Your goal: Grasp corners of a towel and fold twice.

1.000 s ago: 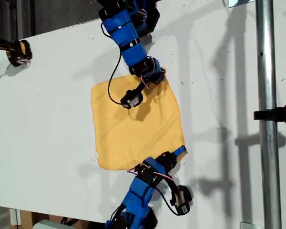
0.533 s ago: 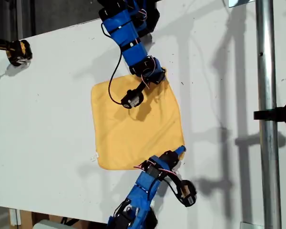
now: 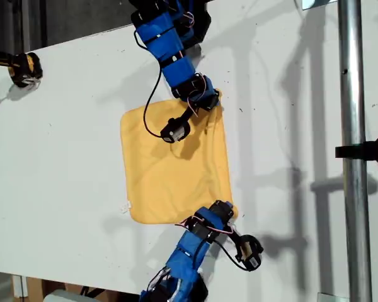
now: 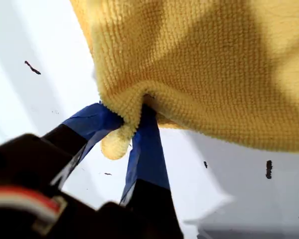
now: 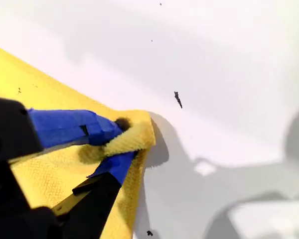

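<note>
Both pinching now: my first gripper (image 4: 132,124) and my second gripper (image 5: 120,142) each clamp a corner of the towel (image 3: 170,167) on the table (image 3: 63,126).

A white table (image 3: 69,145) with dark specks, hard shadows, and a metal pole (image 3: 354,157) on the exterior view's right.

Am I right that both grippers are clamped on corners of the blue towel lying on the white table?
Not quite: the towel is yellow, as the exterior view shows; the blue is tape on the jaws. The rest holds: my first gripper and my second gripper each pinch a corner, on the white table.
</note>
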Controlling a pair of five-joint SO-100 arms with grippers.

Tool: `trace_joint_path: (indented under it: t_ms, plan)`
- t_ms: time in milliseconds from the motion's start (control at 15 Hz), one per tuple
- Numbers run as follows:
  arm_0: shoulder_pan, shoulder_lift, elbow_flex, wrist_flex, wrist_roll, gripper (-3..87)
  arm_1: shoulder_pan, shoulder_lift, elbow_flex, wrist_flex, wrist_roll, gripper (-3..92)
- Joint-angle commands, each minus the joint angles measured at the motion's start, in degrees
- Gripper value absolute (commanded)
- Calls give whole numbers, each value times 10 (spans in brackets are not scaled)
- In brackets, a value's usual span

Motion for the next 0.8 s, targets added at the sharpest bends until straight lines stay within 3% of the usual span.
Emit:
trace_joint_path:
  t_ms: [0, 267, 533, 733]
  plan:
    - [-3, 8, 4, -16, 2, -15, -8, 33, -28, 0, 5, -1]
    - [9, 130, 11, 4, 72, -15, -29, 89, -60, 27, 5, -1]
    - [57, 221, 2, 33, 158, -15, -102, 63, -158, 51, 1, -1]
    - [103, 252, 3, 10, 165, -15, -157, -25, -259, 56, 1, -1]
